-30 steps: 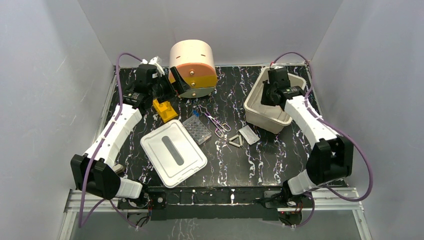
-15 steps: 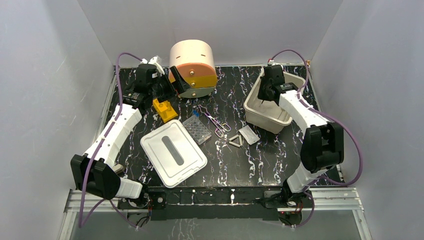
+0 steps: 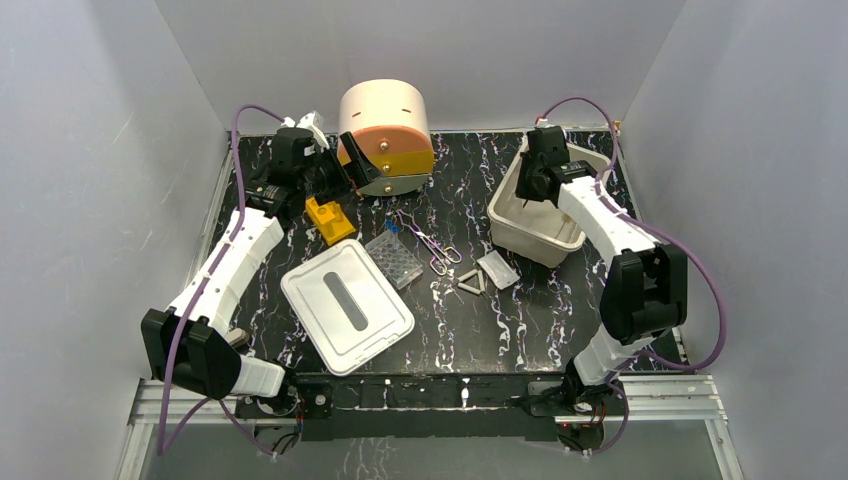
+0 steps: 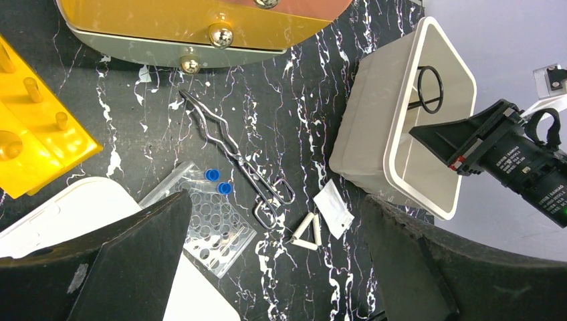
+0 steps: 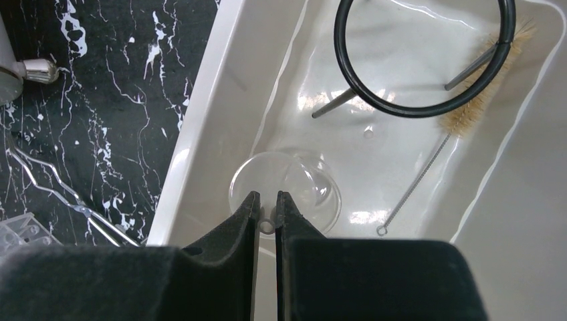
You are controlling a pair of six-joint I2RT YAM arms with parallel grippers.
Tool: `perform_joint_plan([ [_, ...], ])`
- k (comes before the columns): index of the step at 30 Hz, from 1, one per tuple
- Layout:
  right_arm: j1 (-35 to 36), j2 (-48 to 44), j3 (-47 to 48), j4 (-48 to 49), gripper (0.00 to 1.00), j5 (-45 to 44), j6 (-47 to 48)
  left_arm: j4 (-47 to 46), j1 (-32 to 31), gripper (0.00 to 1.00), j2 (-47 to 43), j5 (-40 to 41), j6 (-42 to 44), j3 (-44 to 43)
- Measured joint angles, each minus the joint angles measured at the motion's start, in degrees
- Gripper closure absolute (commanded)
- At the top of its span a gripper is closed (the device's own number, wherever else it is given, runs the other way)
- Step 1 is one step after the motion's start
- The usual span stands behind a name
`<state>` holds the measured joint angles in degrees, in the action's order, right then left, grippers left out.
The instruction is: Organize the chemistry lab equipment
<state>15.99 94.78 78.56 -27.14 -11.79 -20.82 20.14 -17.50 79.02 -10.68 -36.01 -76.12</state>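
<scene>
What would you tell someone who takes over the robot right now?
Left hand: open, empty, by the rack.
Right hand: shut on the stem of a funnel, inside the bin.
Done: brush and black ring lie in the bin.
To do: tongs, well plate, triangle, slides and rack are out on the table. The lid lies off the bin.
</scene>
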Motion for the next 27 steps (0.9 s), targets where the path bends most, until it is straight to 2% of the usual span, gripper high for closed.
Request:
perform_joint_plan([
  [5, 0.1, -2.5, 0.6, -2.8, 0.89, -1.2, 0.0, 0.0, 0.0, 0.02, 0.0, 0.0, 0.0, 0.0],
  [13, 0.1, -6.8, 1.5, -5.5, 0.89, -8.3, -0.1, 0.0, 0.0, 0.02, 0.0, 0.0, 0.0, 0.6],
  [25, -2.3, -4.1, -2.1, -8.8, 0.89, -14.1, -1.8, -0.1, -0.2, 0.02, 0.0, -0.3, 0.0, 0.7],
  [27, -2.8, -2.4, -2.6, -8.9, 0.85, -14.4, -1.9, 0.0, -0.2, 0.02, 0.0, -0.3, 0.0, 0.7],
])
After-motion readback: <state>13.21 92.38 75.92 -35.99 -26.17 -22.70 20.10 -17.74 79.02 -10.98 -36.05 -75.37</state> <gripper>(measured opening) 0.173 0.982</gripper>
